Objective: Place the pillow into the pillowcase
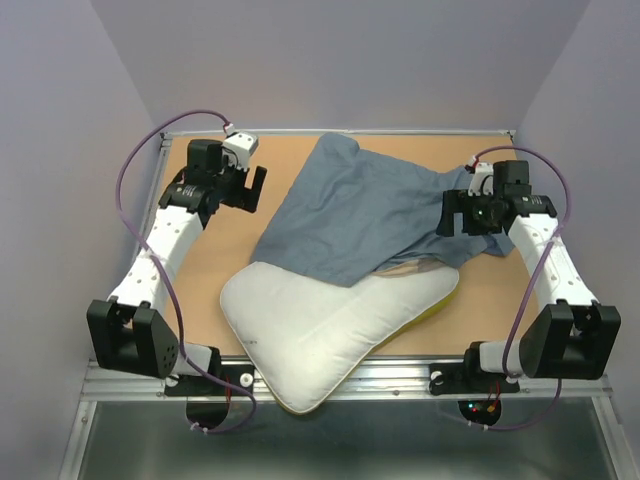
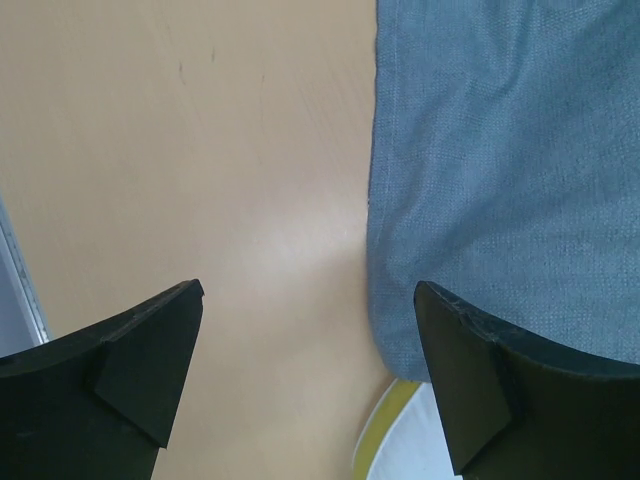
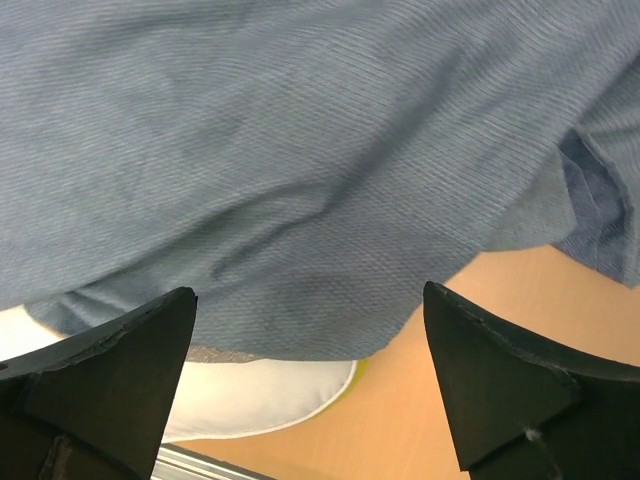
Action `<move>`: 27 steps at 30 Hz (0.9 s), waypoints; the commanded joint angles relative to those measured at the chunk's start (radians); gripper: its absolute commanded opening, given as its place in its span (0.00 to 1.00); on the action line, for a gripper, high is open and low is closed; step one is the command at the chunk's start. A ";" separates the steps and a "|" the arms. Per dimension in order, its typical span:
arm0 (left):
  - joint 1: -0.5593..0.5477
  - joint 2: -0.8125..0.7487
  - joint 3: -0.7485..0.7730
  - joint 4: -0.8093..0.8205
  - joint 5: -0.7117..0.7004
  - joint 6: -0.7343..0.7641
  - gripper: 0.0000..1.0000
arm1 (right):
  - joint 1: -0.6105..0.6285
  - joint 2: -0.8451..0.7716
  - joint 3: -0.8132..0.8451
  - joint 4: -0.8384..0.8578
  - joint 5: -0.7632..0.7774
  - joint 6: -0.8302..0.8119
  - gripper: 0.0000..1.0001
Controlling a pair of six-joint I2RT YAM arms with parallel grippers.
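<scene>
The white pillow (image 1: 320,325) with a yellow edge lies at the table's near middle, one corner hanging over the front edge. The blue-grey pillowcase (image 1: 360,210) lies spread behind it, its near edge draped over the pillow's far part. My left gripper (image 1: 250,190) is open and empty, above bare table left of the pillowcase edge (image 2: 480,160); a pillow corner (image 2: 400,450) shows below. My right gripper (image 1: 452,215) is open and empty, over the pillowcase's right side (image 3: 300,150), with the pillow's right corner (image 3: 260,395) beneath the cloth.
The wooden table (image 1: 200,270) has a metal rail (image 1: 400,378) along the front and raised rails at the sides. Purple walls close in on three sides. Purple cables loop off both arms.
</scene>
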 commanded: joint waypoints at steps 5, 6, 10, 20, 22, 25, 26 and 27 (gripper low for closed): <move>-0.114 0.301 0.347 0.093 -0.038 -0.053 0.99 | -0.119 0.133 0.116 -0.008 0.043 0.038 1.00; -0.126 0.338 0.381 0.104 -0.043 -0.051 0.99 | -0.125 0.150 0.116 -0.008 0.057 0.039 1.00; -0.181 0.538 0.559 0.131 -0.080 -0.056 0.99 | -0.194 0.267 0.209 0.004 0.097 0.049 1.00; -0.243 1.028 1.004 0.125 -0.017 -0.094 0.99 | -0.260 0.561 0.360 0.063 0.175 0.082 1.00; -0.255 1.064 1.022 0.130 -0.022 -0.108 0.99 | -0.259 0.596 0.370 0.077 0.180 0.087 1.00; -0.266 1.110 1.023 0.144 -0.032 -0.117 0.99 | -0.259 0.656 0.384 0.096 0.180 0.087 1.00; -0.269 1.130 1.023 0.144 -0.039 -0.117 0.99 | -0.259 0.673 0.387 0.107 0.186 0.087 1.00; -0.276 1.139 1.023 0.144 -0.052 -0.122 0.99 | -0.259 0.685 0.389 0.112 0.189 0.086 0.99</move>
